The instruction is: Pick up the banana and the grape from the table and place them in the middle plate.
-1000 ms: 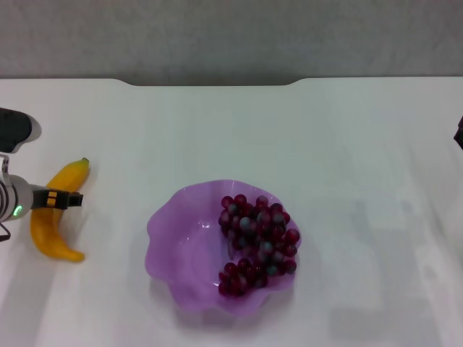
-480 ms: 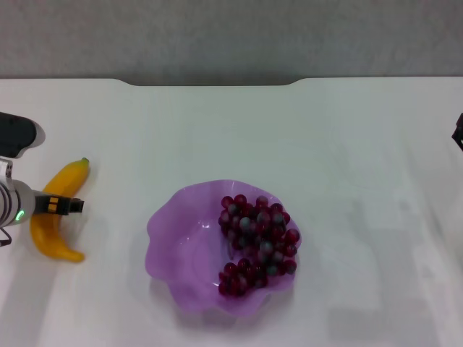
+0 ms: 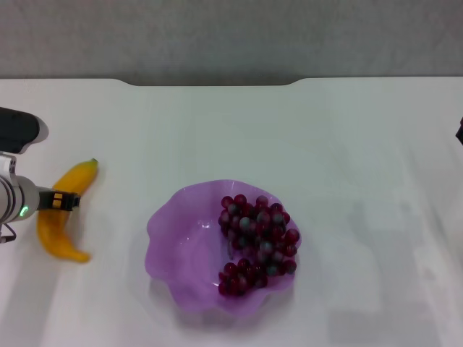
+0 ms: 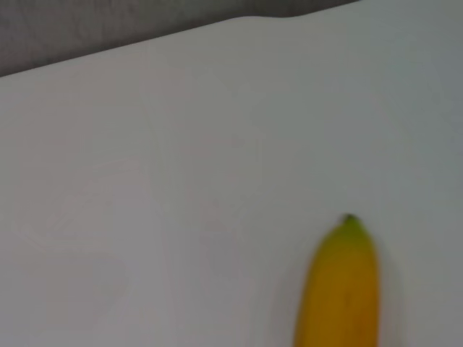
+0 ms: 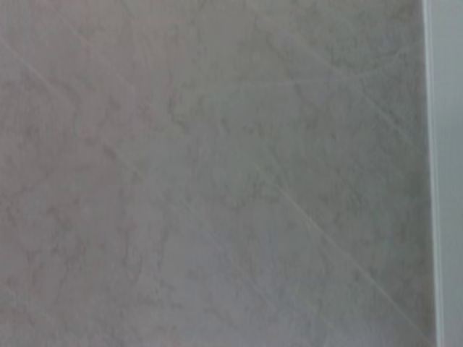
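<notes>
The yellow banana (image 3: 52, 228) is at the far left of the white table (image 3: 362, 144), green tip pointing away from me. My left gripper (image 3: 61, 200) reaches in from the left edge and is closing over the banana's middle, with one black finger lying across it. The left wrist view shows only the banana's (image 4: 340, 289) tip end over the table. The grape (image 3: 257, 238) bunch lies in the right half of the purple scalloped middle plate (image 3: 181, 238). My right gripper (image 3: 460, 131) shows only as a dark sliver at the right edge.
The table's far edge (image 3: 217, 81) runs along the top, with grey floor beyond it. The right wrist view shows grey floor (image 5: 217, 173) with a white strip along the right edge. White tabletop lies between the banana and the plate.
The banana has shifted a little to the right with my left gripper, and its tip now points more to the right. The grape, the plate and the right arm have not moved.
</notes>
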`<state>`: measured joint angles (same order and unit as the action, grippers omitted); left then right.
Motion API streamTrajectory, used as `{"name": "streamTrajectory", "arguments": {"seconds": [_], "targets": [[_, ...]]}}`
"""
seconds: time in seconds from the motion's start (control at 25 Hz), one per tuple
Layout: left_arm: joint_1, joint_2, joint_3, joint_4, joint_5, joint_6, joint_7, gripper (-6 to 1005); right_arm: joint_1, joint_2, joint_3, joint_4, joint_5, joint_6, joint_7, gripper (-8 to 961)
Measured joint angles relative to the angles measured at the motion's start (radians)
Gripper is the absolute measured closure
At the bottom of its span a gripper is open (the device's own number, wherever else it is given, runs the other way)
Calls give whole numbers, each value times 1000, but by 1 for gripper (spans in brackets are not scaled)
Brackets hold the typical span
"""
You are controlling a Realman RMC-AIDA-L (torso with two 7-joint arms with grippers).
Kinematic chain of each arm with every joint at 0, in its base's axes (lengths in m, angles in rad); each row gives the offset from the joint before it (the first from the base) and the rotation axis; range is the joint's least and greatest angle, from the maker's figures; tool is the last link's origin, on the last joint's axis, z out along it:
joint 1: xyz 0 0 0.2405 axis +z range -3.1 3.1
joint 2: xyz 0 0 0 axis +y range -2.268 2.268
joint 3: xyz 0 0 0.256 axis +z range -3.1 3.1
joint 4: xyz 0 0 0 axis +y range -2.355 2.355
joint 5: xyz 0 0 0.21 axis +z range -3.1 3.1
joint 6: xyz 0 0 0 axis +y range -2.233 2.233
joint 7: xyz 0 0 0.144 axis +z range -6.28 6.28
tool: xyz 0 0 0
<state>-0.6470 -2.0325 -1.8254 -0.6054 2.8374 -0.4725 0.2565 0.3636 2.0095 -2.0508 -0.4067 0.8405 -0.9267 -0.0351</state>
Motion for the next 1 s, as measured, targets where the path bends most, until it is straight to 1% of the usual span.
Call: {"name": "streamTrajectory", "arguments": {"seconds": [0.28, 0.48, 0.64, 0.76, 0.88, 0.92, 1.0], "targets": [[0, 0, -3, -11, 3, 1, -3, 523, -2, 0, 0, 4, 0, -2, 0, 62], [2, 0, 0, -66, 3, -24, 4, 517, -2, 0, 0, 6, 0, -3, 0, 61], [20, 0, 6, -165, 5, -83, 36, 512, -2, 0, 0, 6, 0, -5, -1, 62], [50, -1, 18, -272, -12, -137, 52, 508, -2, 0, 0, 7, 0, -6, -1, 62], [97, -1, 35, -400, -91, -193, 99, 504, -2, 0, 0, 9, 0, -6, -1, 61], [108, -1, 37, -426, -120, -207, 115, 503, -2, 0, 0, 9, 0, -6, -1, 61], [143, 0, 39, -512, -203, -254, 161, 500, -2, 0, 0, 10, 0, -6, -1, 61]]}}
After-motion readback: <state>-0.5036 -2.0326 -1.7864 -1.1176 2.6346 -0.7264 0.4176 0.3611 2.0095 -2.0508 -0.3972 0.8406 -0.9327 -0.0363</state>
